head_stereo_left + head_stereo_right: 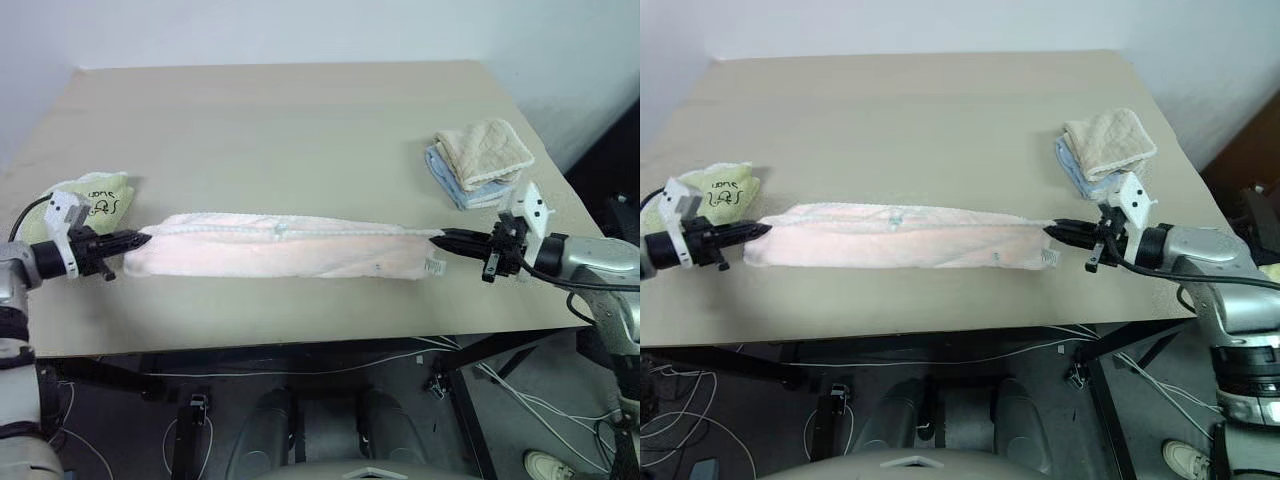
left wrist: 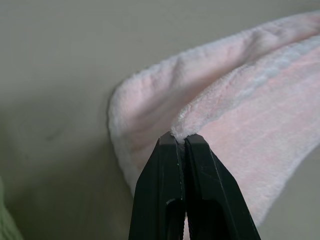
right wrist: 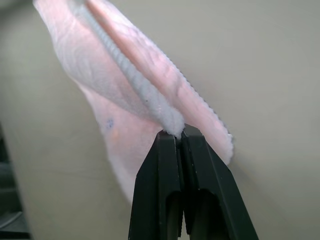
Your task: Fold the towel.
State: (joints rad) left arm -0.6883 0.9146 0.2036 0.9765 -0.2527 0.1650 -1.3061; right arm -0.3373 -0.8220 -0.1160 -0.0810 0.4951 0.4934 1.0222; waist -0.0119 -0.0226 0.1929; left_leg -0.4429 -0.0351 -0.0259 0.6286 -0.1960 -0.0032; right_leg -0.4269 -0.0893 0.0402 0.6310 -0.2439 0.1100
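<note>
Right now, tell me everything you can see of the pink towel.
The towel is pale pink terry cloth with a white scalloped trim along its far edge and a small tag at its right end. It is stretched long across the near part of the table, its held edge taut between its ends. The left end effector and the right end effector are each shut on one end.

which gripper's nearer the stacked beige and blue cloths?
Right. The right gripper sits just in front of the stacked cloths, pinching the towel end; the left gripper holds the opposite end, by the green cloth.
</note>
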